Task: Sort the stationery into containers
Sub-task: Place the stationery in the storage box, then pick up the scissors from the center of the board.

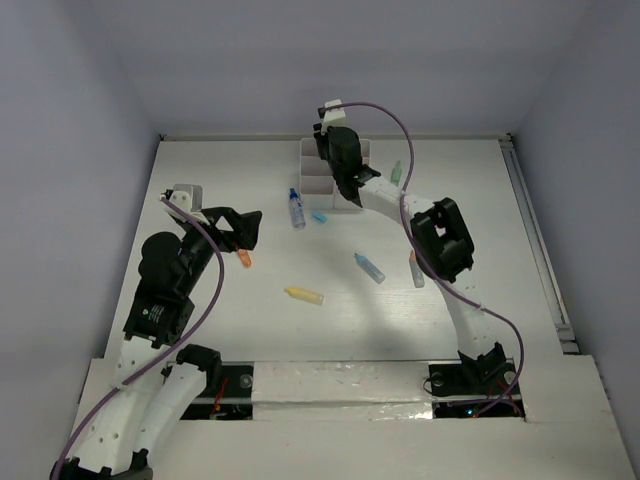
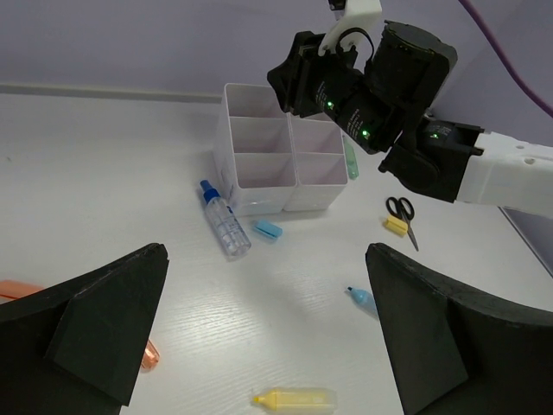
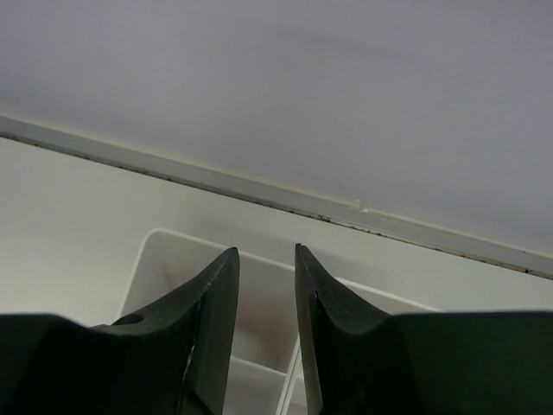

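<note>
1. The right pincer (image 3: 263,251) hangs just over the white box (image 2: 262,177) with little rooms, at the far side of the tabletop (image 1: 480,220). Its two fingers are almost closed. There is only a thin gap, and nothing shows in it.
2. The left pincer (image 2: 265,251) is wide open and holds nothing. It hovers above the tabletop, near an orange pen (image 1: 244,259).
3. Lots of things are not in the box yet. A blue bottle (image 2: 224,226) and a small blue cap (image 2: 268,229) lie just in front of it. A green pen (image 2: 351,160) lies by its right side. The scissors (image 2: 400,207), a blue marker (image 2: 361,298) and a yellow marker (image 2: 294,399) lie farther out.
4. I think the right arm is at the drop-off step. The rooms I can see look empty, so the job seems to be near its start.
5. Next, one arm should fetch a loose thing. The left pincer could go down, put one finger on each side of the orange pen, and squeeze. The pen is round, so it may roll.
</note>
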Tool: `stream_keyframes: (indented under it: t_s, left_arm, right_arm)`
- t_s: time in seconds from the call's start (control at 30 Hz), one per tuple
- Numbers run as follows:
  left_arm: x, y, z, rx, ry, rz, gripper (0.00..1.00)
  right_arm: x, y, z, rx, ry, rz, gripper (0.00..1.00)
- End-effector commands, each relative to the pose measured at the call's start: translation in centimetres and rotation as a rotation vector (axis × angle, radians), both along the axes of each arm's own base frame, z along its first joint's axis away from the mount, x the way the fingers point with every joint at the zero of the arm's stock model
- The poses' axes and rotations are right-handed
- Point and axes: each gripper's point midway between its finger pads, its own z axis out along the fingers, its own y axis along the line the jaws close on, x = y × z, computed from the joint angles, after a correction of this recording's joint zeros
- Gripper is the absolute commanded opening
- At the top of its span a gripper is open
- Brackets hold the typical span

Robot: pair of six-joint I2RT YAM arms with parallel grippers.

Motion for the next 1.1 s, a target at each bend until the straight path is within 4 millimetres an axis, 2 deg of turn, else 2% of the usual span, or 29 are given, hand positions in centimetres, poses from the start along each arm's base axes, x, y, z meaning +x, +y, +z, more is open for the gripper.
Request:
stream_keyframes:
  t_s: [0.0, 0.1, 0.17, 0.2, 0.23, 0.3, 0.33, 0.37, 0.4, 0.43, 0.47, 0.5, 0.53, 0.57, 0.6, 0.63, 0.67, 0.7, 0.8, 0.87, 0.9, 0.93, 0.97, 1.03, 1.07]
  left_arm:
    - [0.0, 0.1, 2.2, -0.006, -0.067, 0.002, 0.99]
    - [0.0, 0.1, 2.2, -0.006, -0.067, 0.002, 0.99]
    - [0.0, 0.1, 2.2, -0.006, -0.068, 0.000, 0.99]
    - [-0.1, 0.1, 2.3, -0.009, -0.072, 0.000, 0.99]
    - [-0.1, 0.1, 2.4, -0.009, -0.074, -0.001, 0.99]
    - [-0.3, 0.1, 2.6, -0.012, -0.082, -0.001, 0.99]
    - [-0.4, 0.2, 2.7, -0.013, -0.085, -0.001, 0.99]
    - [-0.5, 0.2, 2.7, -0.015, -0.088, -0.001, 0.99]
    - [-0.7, 0.2, 3.0, -0.018, -0.097, -0.004, 0.99]
    - [-0.9, 0.0, 3.1, -0.020, -0.102, -0.013, 0.99]
    - [-0.9, 0.0, 3.1, -0.020, -0.104, -0.013, 0.99]
    - [-1.2, 0.1, 3.5, -0.023, -0.114, -0.013, 0.99]
    - [-1.3, -0.1, 3.5, -0.025, -0.119, -0.022, 0.99]
    - [-1.4, -0.1, 3.7, -0.027, -0.124, -0.023, 0.99]
    - [-1.8, -0.4, 3.8, -0.029, -0.130, -0.036, 0.99]
    - [-1.9, -0.3, 4.1, -0.030, -0.138, -0.035, 0.99]
    - [-2.1, -0.5, 4.2, -0.032, -0.142, -0.044, 0.99]
    - [-2.4, -0.6, 4.4, -0.035, -0.151, -0.050, 0.99]
    - [-2.9, -0.9, 4.8, -0.042, -0.165, -0.067, 0.99]
    - [-3.1, -1.1, 5.0, -0.043, -0.171, -0.074, 0.99]
    - [-3.2, -1.0, 5.1, -0.045, -0.176, -0.074, 0.99]
    - [-3.4, -1.2, 5.1, -0.047, -0.178, -0.080, 0.99]
    - [-3.5, -1.2, 5.1, -0.047, -0.180, -0.082, 0.99]
    - [-3.6, -1.0, 5.4, -0.049, -0.189, -0.077, 0.99]
    - [-3.7, -0.9, 5.5, -0.049, -0.192, -0.071, 0.99]
  right_arm:
    - [0.3, 0.7, 3.4, 0.029, -0.077, -0.003, 0.39]
    - [-0.1, 0.4, 4.9, 0.051, -0.092, -0.008, 0.41]
    - [-0.8, -0.2, 4.9, 0.054, -0.082, -0.012, 0.41]
    - [-1.6, -0.8, 7.4, 0.082, -0.106, -0.017, 0.41]
    - [-2.3, -1.4, 6.3, 0.070, -0.076, -0.025, 0.40]
    - [-3.5, -3.1, 6.3, 0.100, -0.035, -0.041, 0.38]
    - [-4.8, -4.6, 8.9, 0.140, -0.044, -0.047, 0.36]
    - [-5.7, -6.0, 6.3, 0.136, 0.025, -0.061, 0.35]
    - [-5.9, -8.7, 4.9, 0.182, 0.101, -0.105, 0.34]
    - [-7.1, -10.7, 6.3, 0.230, 0.117, -0.119, 0.34]
    - [-7.7, -12.1, 5.1, 0.255, 0.170, -0.120, 0.33]
    - [-9.3, -14.2, 0.9, 0.278, 0.289, -0.163, 0.33]
    - [-9.5, -17.7, -0.2, 0.311, 0.326, -0.219, 0.32]
    - [-10.6, -19.2, -0.1, 0.346, 0.348, -0.220, 0.32]
    - [-12.3, -21.1, -3.4, 0.364, 0.432, -0.262, 0.32]
    - [-12.7, -24.0, -4.4, 0.389, 0.459, -0.314, 0.32]
    - [-13.6, -25.0, -4.5, 0.409, 0.476, -0.317, 0.32]
    - [-14.7, -26.1, -6.2, 0.405, 0.517, -0.344, 0.32]
    - [-16.2, -28.3, -8.3, 0.415, 0.602, -0.374, 0.36]
    - [-16.3, -28.8, -9.0, 0.403, 0.624, -0.382, 0.40]
    - [-16.5, -28.8, -10.4, 0.379, 0.668, -0.383, 0.41]
    - [-16.3, -29.2, -10.8, 0.370, 0.681, -0.394, 0.43]
    - [-15.7, -29.0, -10.6, 0.368, 0.684, -0.381, 0.43]
    - [-15.6, -28.4, -12.4, 0.344, 0.749, -0.347, 0.44]
    - [-14.8, -28.4, -12.0, 0.340, 0.742, -0.347, 0.44]
